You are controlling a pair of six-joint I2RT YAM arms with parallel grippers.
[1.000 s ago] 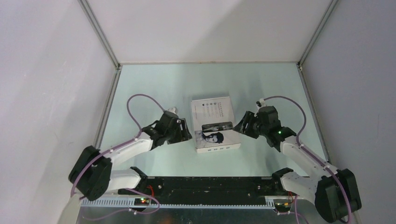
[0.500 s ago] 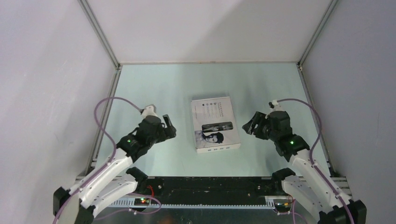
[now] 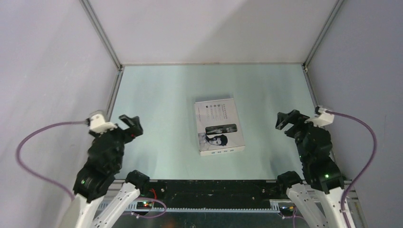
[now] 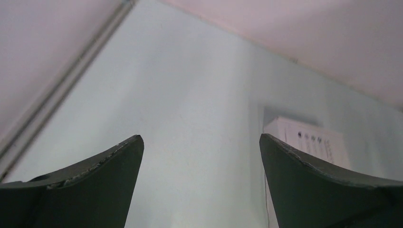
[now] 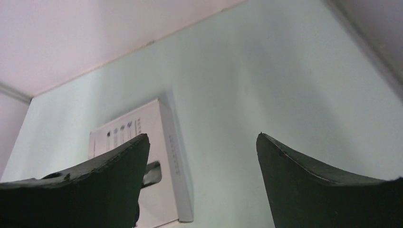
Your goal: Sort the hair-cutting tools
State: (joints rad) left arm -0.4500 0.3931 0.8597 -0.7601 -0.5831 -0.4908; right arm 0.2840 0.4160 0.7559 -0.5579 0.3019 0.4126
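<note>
The hair-cutting tools are out of view; none of the black pieces shows loose on the table. A flat white box [image 3: 218,126] with a printed lid lies shut at the table's middle. The left wrist view shows this box [image 4: 309,137] far ahead on the right, and the right wrist view has the box [image 5: 128,126] ahead on the left. My left gripper [image 3: 132,124] [image 4: 200,137] hangs open well left of it, nothing between its fingers. My right gripper [image 3: 290,121] [image 5: 202,136] stands open well right of the box, also holding nothing.
The pale green table [image 3: 176,90] is closed in by white walls at the back and both sides, with metal frame strips [image 3: 113,90] along the edges. A black rail [image 3: 209,187] with wiring runs along the near edge between the arm bases.
Both arms have drawn back from the box's left and right sides up and toward the side walls. Both grippers have opened wider. The box has not moved.
</note>
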